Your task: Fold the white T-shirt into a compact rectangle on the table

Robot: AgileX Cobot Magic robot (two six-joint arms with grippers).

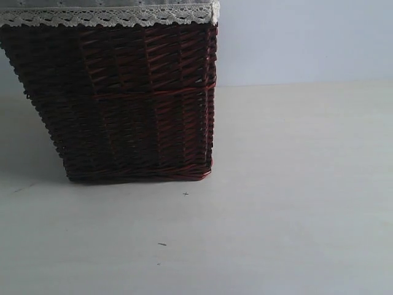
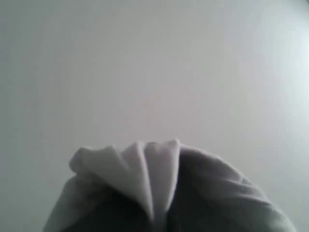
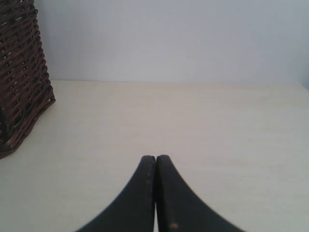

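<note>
While the left pincer, hidden under cloth, is pinching a bunch of the white T-shirt (image 2: 145,169), soft pleats are fanning out, probably gathered for lifting; its place relative to the wicker basket (image 1: 141,98) cannot be told. The right pincer (image 3: 155,159), black fingers pressed together, is hovering over the smooth cream table (image 1: 295,184) beside that basket.

Soft, flat light, a bit washed out. Faint shadow left of the basket (image 1: 141,104) on the tabletop (image 1: 295,184). Left wrist view heavily defocused: white T-shirt (image 2: 145,179) folds mushy, dark underneath. In its own view the right tool (image 3: 155,158) is a near-black silhouette with sharp edges.
</note>
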